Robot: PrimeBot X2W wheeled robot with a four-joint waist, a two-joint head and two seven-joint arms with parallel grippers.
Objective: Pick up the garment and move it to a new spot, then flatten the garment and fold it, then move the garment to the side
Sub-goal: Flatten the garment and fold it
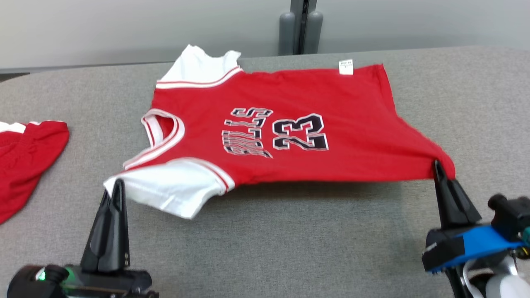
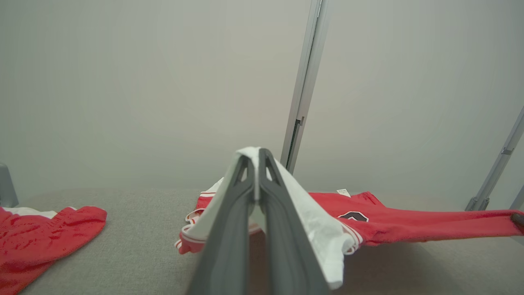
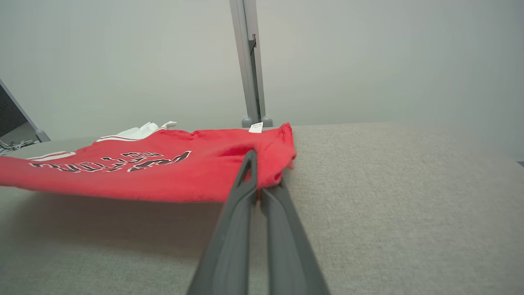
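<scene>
Garment (image 1: 290, 124): red jersey, print up, stretched sideways between both tools. Its far edge rests at the back of the surface (image 1: 290, 240), while its near edge is raised clear, with a shadow beneath. The left tool (image 1: 118, 184) is closed on the edge of the white sleeve (image 1: 165, 190). The right tool (image 1: 437, 165) is closed on the red hem corner (image 1: 426, 159). Both grips take only a little cloth, so a harder or uneven pull would likely strip one corner free and collapse that side. The sleeve sags below the left grip and may crease under if laid down as it hangs. Spare cloth (image 1: 25, 157) lies well to the left, and a move that way risks dragging into it.
</scene>
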